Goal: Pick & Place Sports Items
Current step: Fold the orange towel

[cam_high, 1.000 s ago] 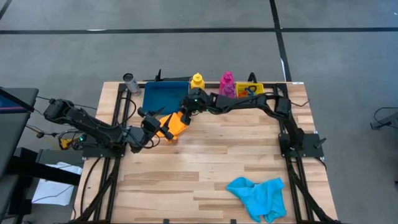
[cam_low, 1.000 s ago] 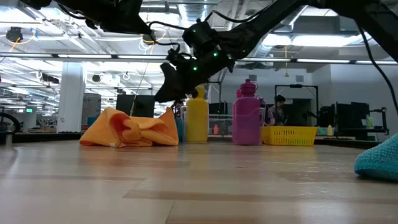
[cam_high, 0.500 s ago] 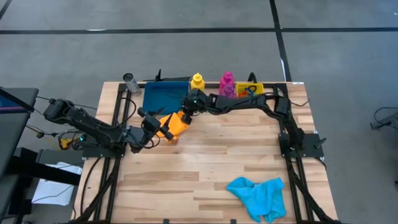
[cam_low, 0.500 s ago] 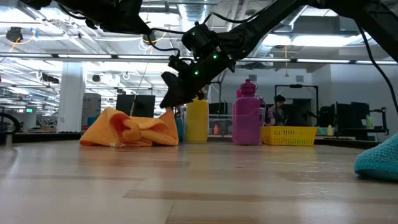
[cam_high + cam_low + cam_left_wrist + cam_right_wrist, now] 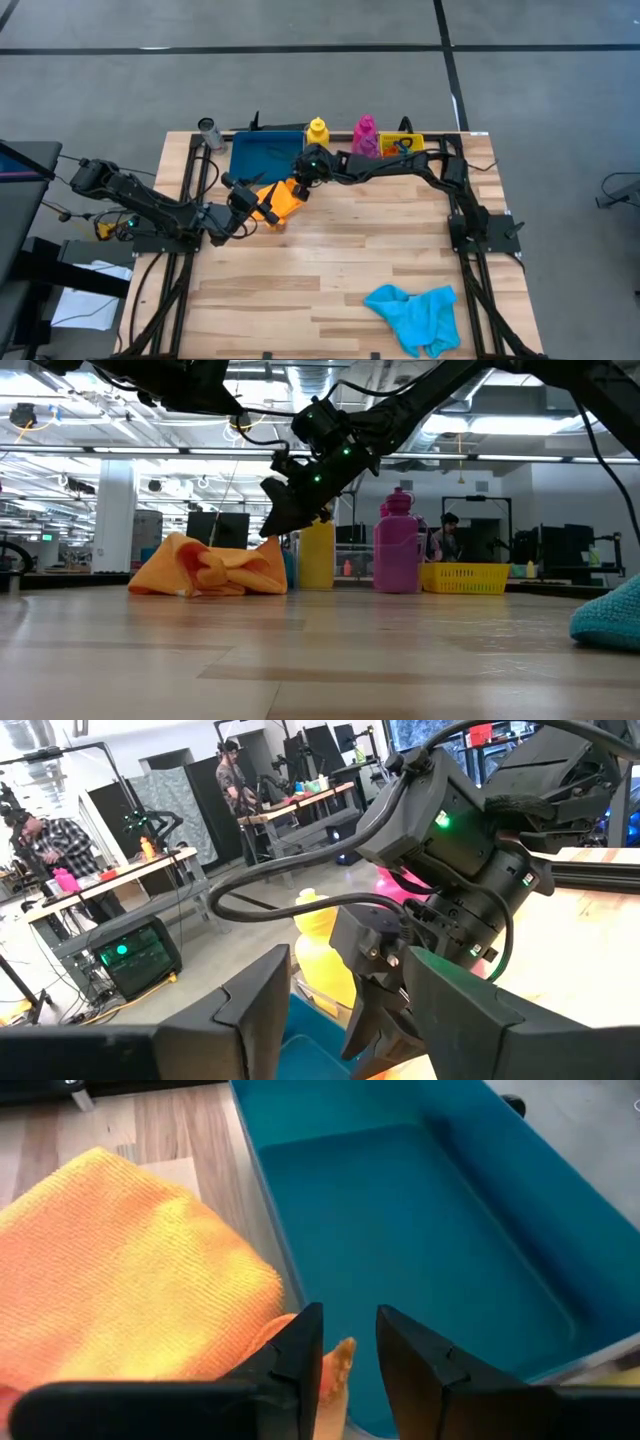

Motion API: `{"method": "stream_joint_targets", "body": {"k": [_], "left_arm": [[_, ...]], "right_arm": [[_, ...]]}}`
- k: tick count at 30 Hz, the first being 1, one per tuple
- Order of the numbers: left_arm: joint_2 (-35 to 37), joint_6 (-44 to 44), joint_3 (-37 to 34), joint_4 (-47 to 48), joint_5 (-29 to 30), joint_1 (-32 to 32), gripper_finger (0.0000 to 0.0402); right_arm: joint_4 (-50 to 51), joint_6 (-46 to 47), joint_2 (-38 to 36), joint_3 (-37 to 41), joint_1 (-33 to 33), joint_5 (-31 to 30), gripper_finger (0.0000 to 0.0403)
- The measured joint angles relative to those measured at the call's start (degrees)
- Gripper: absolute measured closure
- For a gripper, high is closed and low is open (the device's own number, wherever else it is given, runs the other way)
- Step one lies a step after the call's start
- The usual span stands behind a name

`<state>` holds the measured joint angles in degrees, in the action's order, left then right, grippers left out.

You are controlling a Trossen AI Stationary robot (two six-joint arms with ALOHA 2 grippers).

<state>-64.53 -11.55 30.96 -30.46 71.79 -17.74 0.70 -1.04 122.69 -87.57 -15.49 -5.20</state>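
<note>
The orange cloth (image 5: 283, 203) lies crumpled on the table beside the blue tray (image 5: 262, 155), with one corner standing up. My right gripper (image 5: 348, 1365) slants down over that corner, fingers slightly apart, one on each side of it. It also shows in the low view as my right gripper (image 5: 272, 528). My left gripper (image 5: 345, 960) hovers level just left of the cloth, open and with nothing between its fingers. The yellow bottle (image 5: 317, 131) and magenta bottle (image 5: 365, 135) stand upright at the far edge. The cyan cloth (image 5: 415, 312) lies near the front right. My right gripper has the orange cloth's raised corner (image 5: 338, 1355) between its two fingers, coming at it slanting down from the far right. I cannot tell whether the pads touch it. The rest of the cloth (image 5: 120, 1260) lies on the table.
The blue tray (image 5: 420, 1210) sits right behind the cloth, its near wall close to my right fingers. A small yellow bin (image 5: 402, 145) stands right of the magenta bottle (image 5: 396, 545). Bare wooden table stretches across the middle and front left.
My right gripper has tipped downward and sunk a little toward the orange cloth's raised corner. The cloth has kept its shape and place.
</note>
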Motion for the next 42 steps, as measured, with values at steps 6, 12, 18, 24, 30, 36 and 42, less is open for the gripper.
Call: {"method": "stream_joint_targets", "body": {"k": [6, 12, 18, 24, 30, 36, 42], "left_arm": [[0.0, 0.02, 0.0, 0.0, 0.0, 0.0, 0.0211], [0.0, 0.0, 0.0, 0.0, 0.0, 0.0, 0.0211], [0.0, 0.02, 0.0, 0.02, 0.0, 0.0, 0.0211], [-0.02, 0.02, 0.0, 0.07, -0.01, 0.0, 0.0211], [-0.02, 0.02, 0.0, 0.07, 0.0, 0.0, 0.0211], [0.09, -0.05, 0.0, 0.03, 0.58, 0.03, 0.0211], [1.97, 0.19, 0.02, -0.76, 1.41, 0.07, 0.0211]], "right_arm": [[0.26, -0.04, 0.0, 0.0, 0.04, 0.01, 0.0382], [0.75, -1.4, 0.0, 0.02, 0.07, 0.01, 0.04], [4.73, -1.58, -3.52, 0.11, 0.96, -3.17, 0.0401], [9.87, -3.13, -8.67, 0.07, 5.34, -15.86, 0.0402], [12.07, -3.26, -13.81, 0.04, 9.79, -23.87, 0.0402], [21.29, -0.95, -21.46, 0.07, 14.33, -36.05, 0.0403], [29.18, 5.6, -31.05, 0.01, 16.62, -40.02, 0.0403]]}}
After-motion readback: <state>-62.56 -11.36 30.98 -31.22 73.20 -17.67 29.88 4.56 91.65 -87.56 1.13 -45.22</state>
